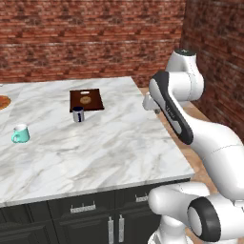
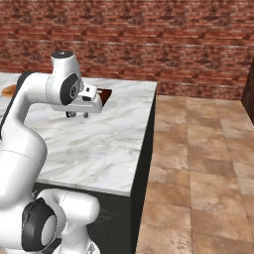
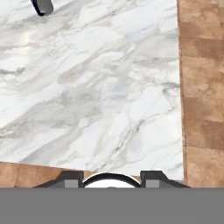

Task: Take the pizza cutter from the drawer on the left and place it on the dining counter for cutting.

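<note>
At the lower left of the left base view, the drawer (image 1: 81,204) is seen shut, below the table (image 1: 119,143) edge. The pizza cutter is judged to be inside it, so its long axis and the way it points cannot be told. It is expected to be light and stiff, with a wheel that rolls freely. It should therefore be taken at the middle of the handle, across its length. Further right, the gripper (image 2: 78,115) is held above the table, with its fingers (image 3: 70,177) apart and nothing between them.

White grey-veined dining counter (image 1: 109,147), teal mug (image 1: 20,134), dark blue cup (image 1: 78,114), brown board (image 1: 86,99), red-brick wall (image 1: 90,38).
</note>
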